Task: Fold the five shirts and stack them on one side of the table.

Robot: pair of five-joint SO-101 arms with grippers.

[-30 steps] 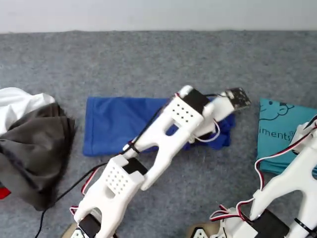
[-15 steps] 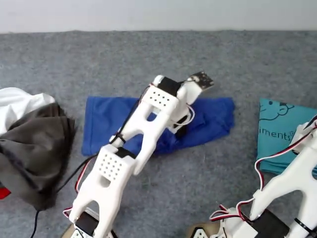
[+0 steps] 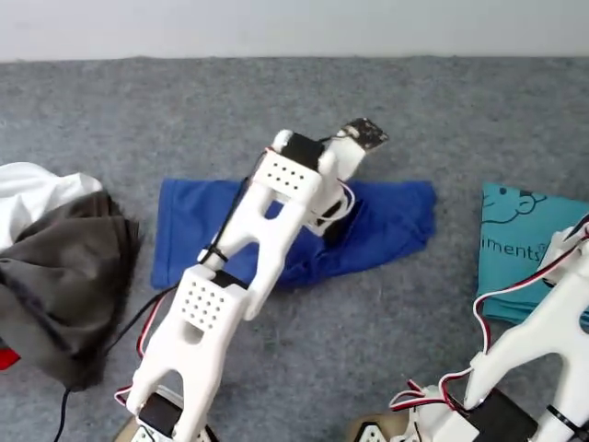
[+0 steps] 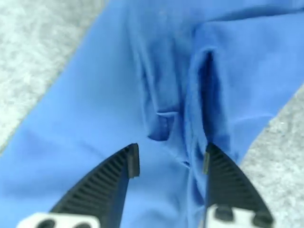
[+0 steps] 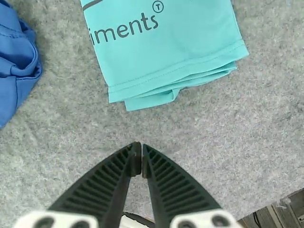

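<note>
Recorder: High view. Rumpled blue cloth shirt (image 3: pixel 391 221) lies mid-table on the grey felt-covered table (image 3: pixel 276 101), folded into a long strip running between the left and right edges. White left arm (image 3: pixel 276 221) stretches over it from the near edge.

Checker: Other shirts?

Recorder: Folded teal shirt with dark print (image 3: pixel 515 244) lies flat at the right edge, apart from the blue one. Crumpled dark grey shirt (image 3: pixel 60 276) is heaped at the left edge, and a white shirt (image 3: pixel 32 189) touches it on the far side. White right arm (image 3: pixel 534 341) stands at the near right corner.

Checker: Left wrist view?

Recorder: Left gripper (image 4: pixel 168 159) is released, jaws part open, just above a creased fold of the blue cloth shirt (image 4: pixel 95 118). Contact cannot be judged.

Checker: Right wrist view?

Recorder: Right gripper (image 5: pixel 141 153) is clenched, fingers tip to tip, holding nothing. It sits over bare felt near the teal shirt's (image 5: pixel 166 52) folded corner. The blue shirt's bunched end (image 5: pixel 14 66) lies apart from the teal one.
</note>
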